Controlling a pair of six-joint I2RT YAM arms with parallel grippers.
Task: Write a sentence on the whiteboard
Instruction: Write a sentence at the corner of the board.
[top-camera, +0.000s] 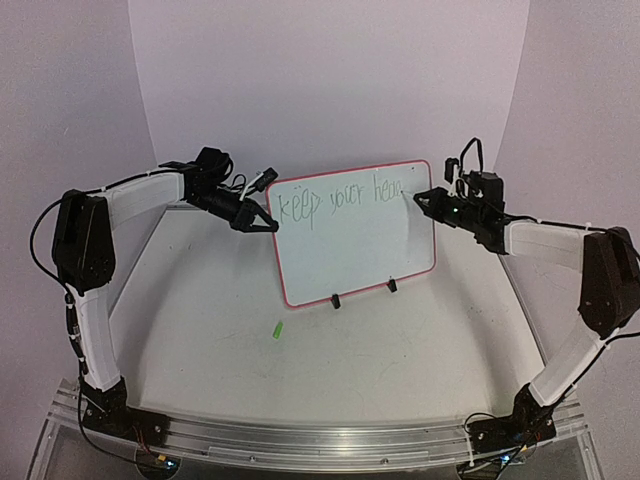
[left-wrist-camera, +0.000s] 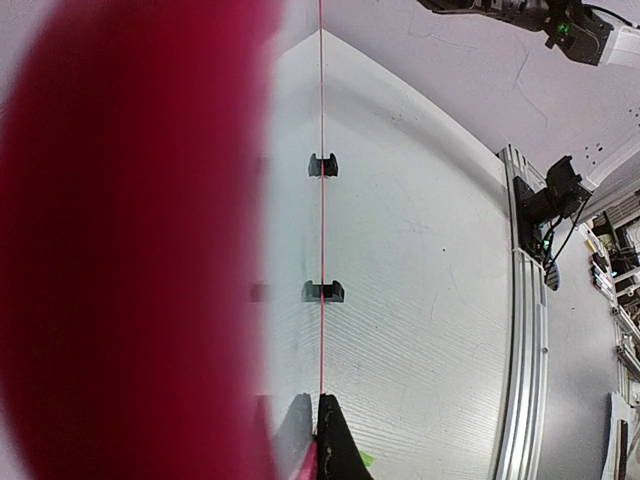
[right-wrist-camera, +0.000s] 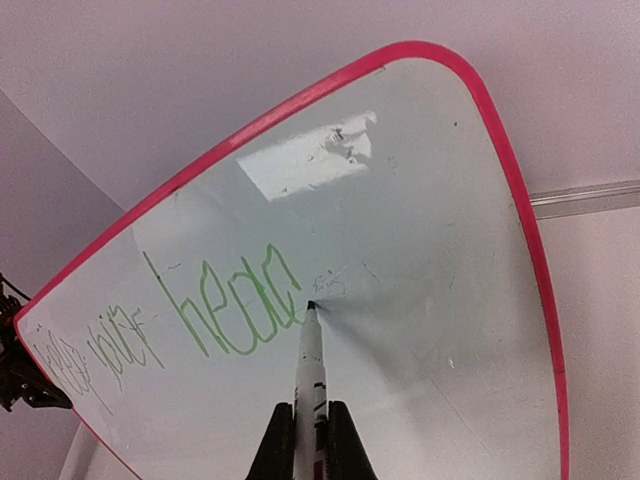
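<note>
Left wrist view is mostly useless: a red blur fills its left half, and the whiteboard (top-camera: 350, 245) shows there only edge-on as a thin red line. The left gripper (top-camera: 268, 224) is at the board's upper left edge, closed down on it. One finger (left-wrist-camera: 335, 445) lies flat against the face, the other is lost in the blur.

The board stands near upright mid-table (top-camera: 350, 390) on two black clip feet (top-camera: 336, 300). The green writing (right-wrist-camera: 235, 305) reads "keep your hea"; the last letter is hard to make out, looks like "heac" from the right wrist.

The right gripper (right-wrist-camera: 310, 410) is clamped tight on a marker (right-wrist-camera: 310, 350), its tip touching the board just after the last letter. The marker's body is cut off at the frame bottom.

A small green bit (top-camera: 277, 328) lies on the table in front of the board, too small to identify.
</note>
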